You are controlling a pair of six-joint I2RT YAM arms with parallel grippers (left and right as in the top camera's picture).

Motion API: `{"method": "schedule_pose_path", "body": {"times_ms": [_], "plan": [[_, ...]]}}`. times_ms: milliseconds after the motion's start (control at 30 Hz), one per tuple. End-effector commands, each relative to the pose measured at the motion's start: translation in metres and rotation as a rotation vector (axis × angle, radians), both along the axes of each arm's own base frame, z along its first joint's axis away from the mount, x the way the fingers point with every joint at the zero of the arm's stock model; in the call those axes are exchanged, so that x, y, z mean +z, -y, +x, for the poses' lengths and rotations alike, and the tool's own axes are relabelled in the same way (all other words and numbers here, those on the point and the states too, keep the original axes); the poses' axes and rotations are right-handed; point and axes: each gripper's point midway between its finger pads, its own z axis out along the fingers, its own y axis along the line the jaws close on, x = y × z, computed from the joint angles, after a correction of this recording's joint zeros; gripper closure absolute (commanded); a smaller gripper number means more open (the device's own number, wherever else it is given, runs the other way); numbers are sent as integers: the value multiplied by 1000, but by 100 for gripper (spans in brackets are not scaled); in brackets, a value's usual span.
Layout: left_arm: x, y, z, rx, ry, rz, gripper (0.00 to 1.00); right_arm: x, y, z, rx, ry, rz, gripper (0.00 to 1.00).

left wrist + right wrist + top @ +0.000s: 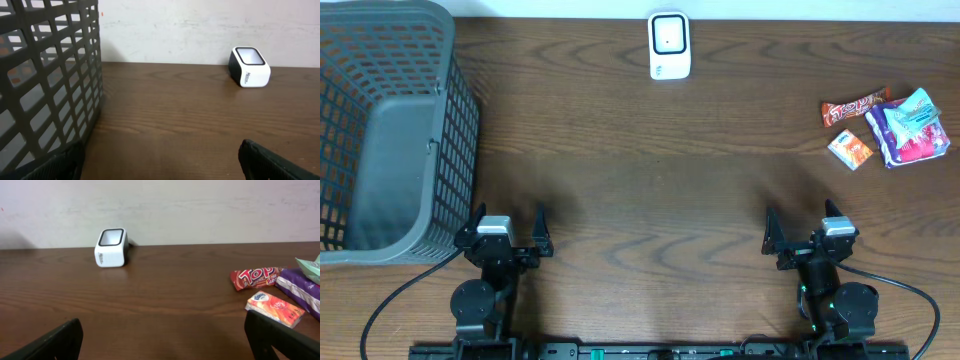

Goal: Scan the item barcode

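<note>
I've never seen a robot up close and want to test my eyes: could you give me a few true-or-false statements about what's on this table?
1. The white scanner stands near the far edge of the table. True.
2. The red candy bar lies in the grey basket. False: it lies on the table at the right, far from the grey basket.
3. The right arm's fingers grip the orange box. False: they are open and empty; the orange box lies on the table.
4. The left arm's fingers are open and empty. True.
</note>
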Motion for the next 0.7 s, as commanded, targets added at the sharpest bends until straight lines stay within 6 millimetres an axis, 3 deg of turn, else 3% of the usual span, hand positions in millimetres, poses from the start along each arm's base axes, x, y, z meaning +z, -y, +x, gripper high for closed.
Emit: {"method": "schedule_pose_path", "body": {"times_ms": [0,367,667], "plan": [[-16,-3,0,11,-38,17,2,0,2,0,-11,2,-12,1],[-16,-3,0,11,-38,17,2,0,4,0,-17,2,-12,1],[-16,-3,0,11,-38,17,2,-1,23,1,-98,-2,-18,1]]}}
